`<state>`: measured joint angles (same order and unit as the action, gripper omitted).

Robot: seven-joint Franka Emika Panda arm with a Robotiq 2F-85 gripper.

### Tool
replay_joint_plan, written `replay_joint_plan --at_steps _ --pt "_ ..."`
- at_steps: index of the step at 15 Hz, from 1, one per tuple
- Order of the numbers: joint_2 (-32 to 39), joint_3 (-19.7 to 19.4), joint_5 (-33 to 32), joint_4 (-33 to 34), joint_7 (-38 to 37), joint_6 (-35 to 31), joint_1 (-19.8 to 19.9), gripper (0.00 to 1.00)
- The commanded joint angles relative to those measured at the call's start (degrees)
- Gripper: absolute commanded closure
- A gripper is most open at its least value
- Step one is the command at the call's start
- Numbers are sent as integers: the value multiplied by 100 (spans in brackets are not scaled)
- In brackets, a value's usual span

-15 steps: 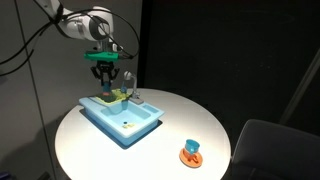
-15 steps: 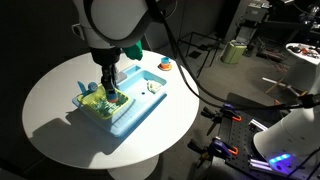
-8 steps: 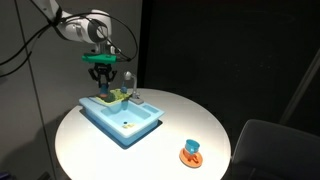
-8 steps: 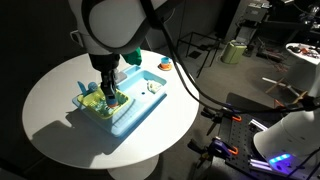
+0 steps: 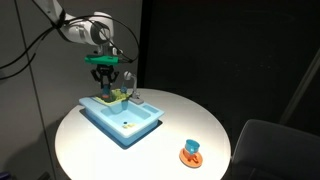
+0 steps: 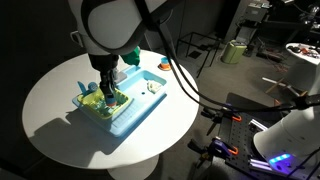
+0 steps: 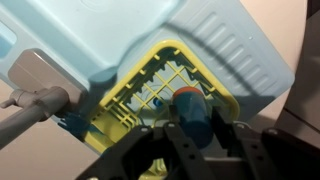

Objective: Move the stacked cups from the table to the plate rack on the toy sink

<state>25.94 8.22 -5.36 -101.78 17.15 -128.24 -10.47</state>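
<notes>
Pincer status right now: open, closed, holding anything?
Pincer: closed on the stacked cups, held above the yellow plate rack.

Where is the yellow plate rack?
In the wrist view the yellow plate rack sits at one end of the light blue toy sink, beside the grey faucet, under the gripper holding the stacked cups.

Bright lit table (image 5: 190, 120) against dark surroundings; blurry, soft wrist view.
</notes>
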Motion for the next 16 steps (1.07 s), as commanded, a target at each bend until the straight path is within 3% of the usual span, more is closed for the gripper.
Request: replay_joint_plan --at_steps 1,4,5,16 --pt "208 27 -132 288 44 -27 57 87" --pt "144 59 -69 149 -26 -20 55 87" --pt "165 60 -71 158 -26 -20 54 62" --pt "172 64 -71 150 -26 -20 49 62"
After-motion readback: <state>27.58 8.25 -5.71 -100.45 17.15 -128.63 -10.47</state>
